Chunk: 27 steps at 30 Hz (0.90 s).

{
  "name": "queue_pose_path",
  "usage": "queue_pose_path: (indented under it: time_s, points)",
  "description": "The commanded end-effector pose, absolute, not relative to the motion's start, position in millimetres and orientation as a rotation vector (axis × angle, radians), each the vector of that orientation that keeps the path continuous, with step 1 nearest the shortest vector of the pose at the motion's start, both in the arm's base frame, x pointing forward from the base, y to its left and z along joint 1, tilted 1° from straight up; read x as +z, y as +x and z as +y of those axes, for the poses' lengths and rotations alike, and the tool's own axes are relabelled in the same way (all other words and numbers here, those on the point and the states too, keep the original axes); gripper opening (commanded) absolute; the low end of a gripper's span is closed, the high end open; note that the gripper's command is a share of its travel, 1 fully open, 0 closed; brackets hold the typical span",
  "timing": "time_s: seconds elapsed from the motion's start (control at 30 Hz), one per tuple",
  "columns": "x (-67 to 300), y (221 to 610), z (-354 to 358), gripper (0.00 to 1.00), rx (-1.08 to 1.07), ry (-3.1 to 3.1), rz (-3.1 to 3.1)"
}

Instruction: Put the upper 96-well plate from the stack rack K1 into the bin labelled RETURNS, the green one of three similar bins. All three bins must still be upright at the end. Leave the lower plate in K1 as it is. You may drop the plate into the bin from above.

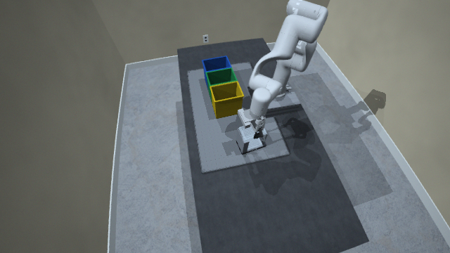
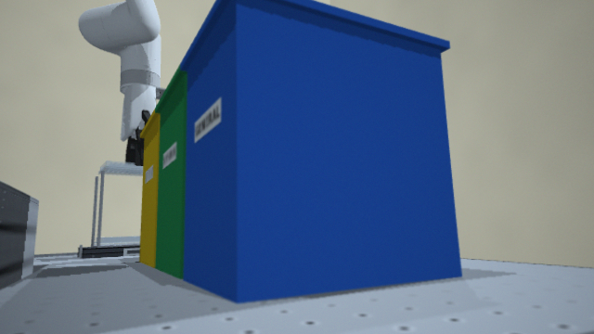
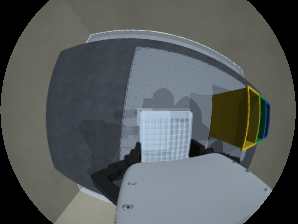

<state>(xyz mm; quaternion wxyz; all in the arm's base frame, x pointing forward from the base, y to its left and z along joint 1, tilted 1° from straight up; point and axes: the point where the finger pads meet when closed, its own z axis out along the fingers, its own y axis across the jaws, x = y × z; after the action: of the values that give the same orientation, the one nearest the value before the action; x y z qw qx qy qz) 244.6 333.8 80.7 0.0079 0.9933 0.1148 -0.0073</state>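
Note:
My gripper [image 1: 254, 122] is shut on the upper 96-well plate [image 1: 245, 117] and holds it level, a little above the stack rack K1 [image 1: 250, 141]. In the exterior view the held plate [image 2: 121, 168] is a white slab under the gripper [image 2: 135, 150], above the rack's thin posts [image 2: 97, 209]. In the wrist view the grey gripper body fills the lower part and the fingers show on either side of the held plate. Below it lies the white gridded lower plate [image 3: 165, 136] in the rack. The green RETURNS bin [image 1: 221, 76] stands upright between the two other bins, behind and to the left of the rack.
A blue bin [image 1: 216, 64] stands behind the green one and a yellow bin [image 1: 227, 98] in front of it, nearest the rack; both are upright and touch the green bin. A dark box [image 2: 16, 232] sits at the left edge of the exterior view.

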Motion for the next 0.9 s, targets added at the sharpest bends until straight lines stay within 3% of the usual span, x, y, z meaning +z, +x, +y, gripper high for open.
queue_pose_path:
  time_s: [0.0,0.87]
  points:
    - [90,246,335,0.0,-0.019,3.108,0.359]
    - [126,246,335,0.0,-0.019,3.108,0.359]
